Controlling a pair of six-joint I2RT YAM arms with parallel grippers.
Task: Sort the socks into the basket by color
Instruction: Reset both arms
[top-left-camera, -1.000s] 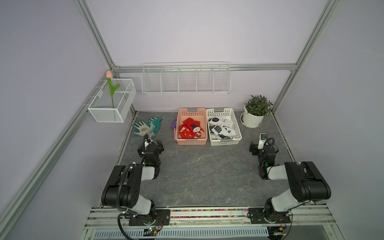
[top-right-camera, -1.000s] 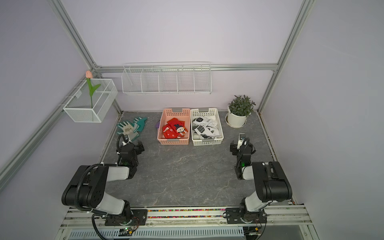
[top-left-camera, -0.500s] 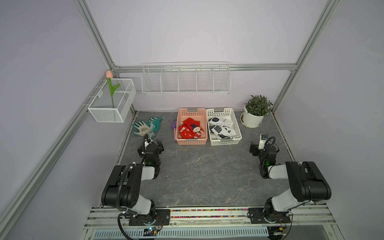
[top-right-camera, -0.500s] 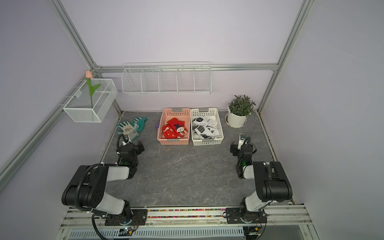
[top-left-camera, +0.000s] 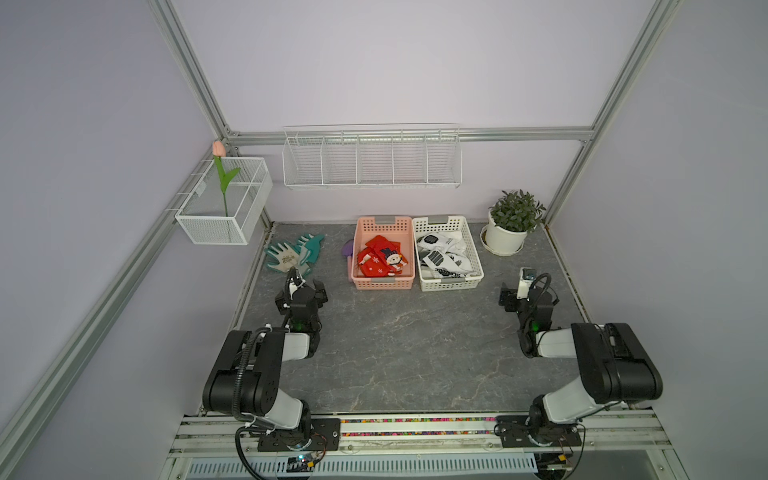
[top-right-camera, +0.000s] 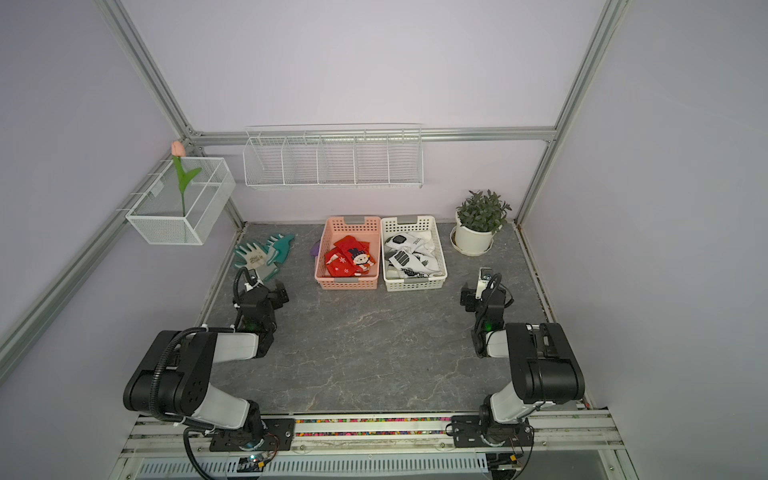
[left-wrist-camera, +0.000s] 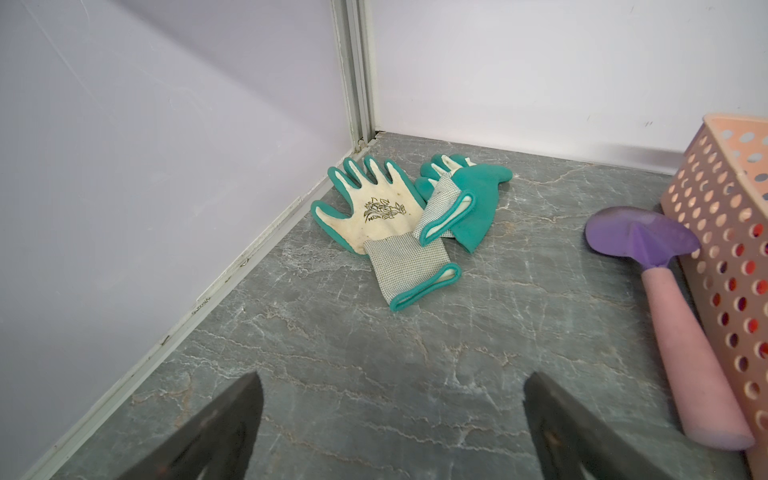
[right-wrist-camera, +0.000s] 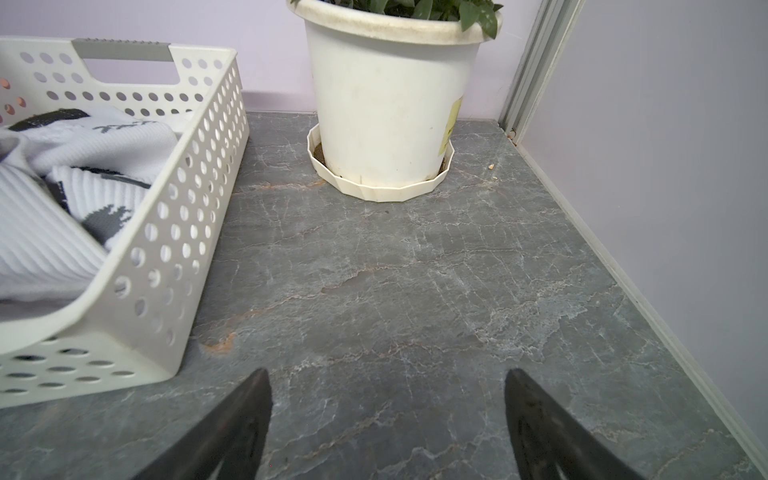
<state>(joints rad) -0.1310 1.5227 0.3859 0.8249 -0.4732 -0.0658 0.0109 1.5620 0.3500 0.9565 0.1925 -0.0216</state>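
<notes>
Looks finished to me: red socks lie in the pink basket, white socks in the white basket at the tabletop's far edge, while the left gripper and right gripper gape wide, holding nothing.

Lilac walls with aluminium posts and a wire shelf surround a grey marbled tabletop.

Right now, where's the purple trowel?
In the left wrist view, the purple trowel lies alongside the pink basket, on the basket's left side, with the gloves further left.
</notes>
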